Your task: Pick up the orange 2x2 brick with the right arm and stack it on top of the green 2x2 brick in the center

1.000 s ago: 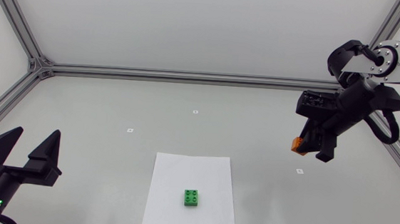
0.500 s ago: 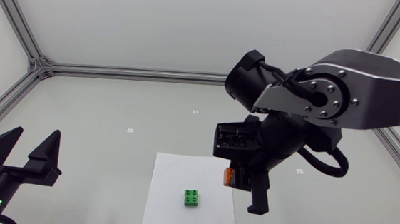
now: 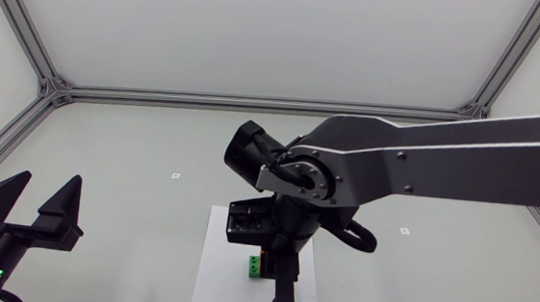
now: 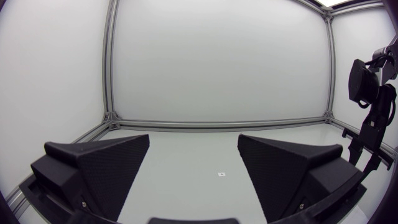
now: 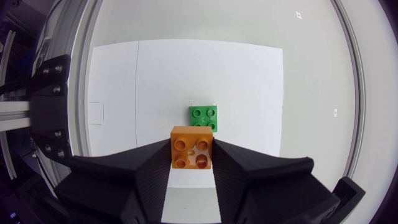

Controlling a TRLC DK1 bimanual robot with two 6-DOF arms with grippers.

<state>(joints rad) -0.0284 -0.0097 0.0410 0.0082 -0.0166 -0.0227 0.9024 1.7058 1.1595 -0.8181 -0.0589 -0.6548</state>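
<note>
My right arm [image 3: 423,163], a long silver-grey link with a round black joint, reaches in over the middle of the bench [image 3: 136,140]. Its right pincer [image 5: 191,159] is closed on the orange brick [image 5: 191,145]: the two broad, matte black wedge fingers [image 5: 149,165] press the brick's opposite side walls. The brick is glossy plastic, square, with four round studs on top, all facing the wrist camera.

Just ahead of it lies the green brick [image 5: 204,116], the same square four-stud shape, flat on a smooth white paper sheet [image 5: 155,81]. In the right wrist view the orange brick overlaps the green one's near edge and sits slightly to one side of it; I cannot tell whether the two touch. From the head camera the black wrist hides most of both, leaving a sliver of green [image 3: 256,270] beside the fingers.

The paper sheet is a plain rectangle on the pale grey, matte bench.

My left pincer [image 4: 194,155] is parked at its own edge of the bench, well apart from the bricks. Its jaws stand wide apart with nothing between them, and the fingers [image 4: 99,165] show a finely grained black surface with sharp wedge tips.
</note>
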